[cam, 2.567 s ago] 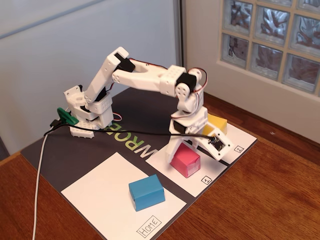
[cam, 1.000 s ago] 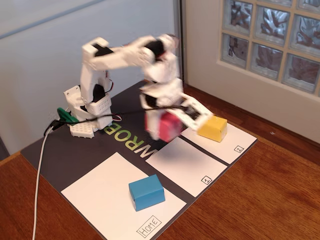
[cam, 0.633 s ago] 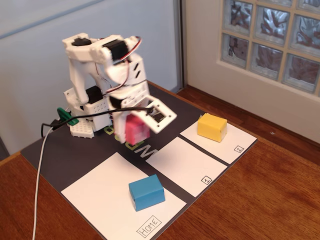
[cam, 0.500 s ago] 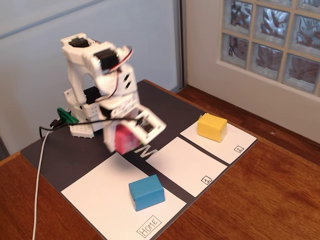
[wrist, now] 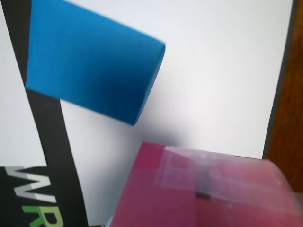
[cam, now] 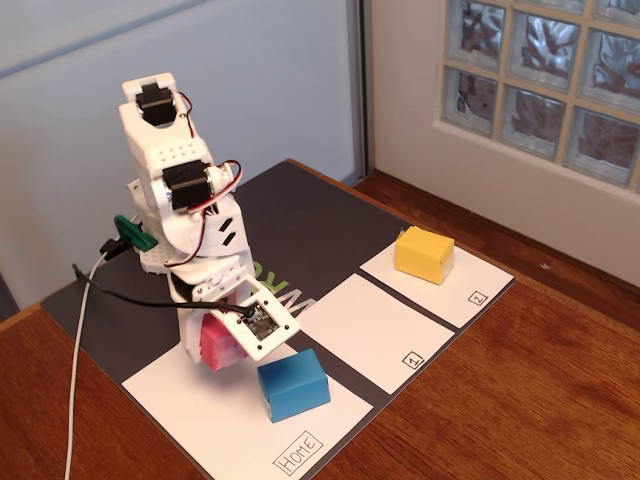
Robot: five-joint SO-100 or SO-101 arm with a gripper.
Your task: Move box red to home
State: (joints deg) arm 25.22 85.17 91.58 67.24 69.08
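Note:
In the fixed view the red box (cam: pixel 214 346) sits between the jaws of my gripper (cam: pixel 226 352), which is shut on it. It is low over the back left part of the white home panel (cam: pixel 190 402), whose "HOME" label (cam: pixel 300 452) is at the near corner. I cannot tell whether the box touches the paper. The wrist view shows the red box (wrist: pixel 203 194) filling the bottom, with clear tape across its top, over the white home panel (wrist: pixel 227 71). My fingers are hidden in that view.
A blue block (cam: pixel 293 383) (wrist: pixel 90 66) lies on the home panel just right of the red box. A yellow block (cam: pixel 424 253) sits on the panel marked "2". The panel marked "1" (cam: pixel 375 330) is bare. The black mat rests on a wooden table (cam: pixel 520 400).
The arm lifted the red box off panel "1", swung it left across the mat and lowered it over the home panel beside the blue block.

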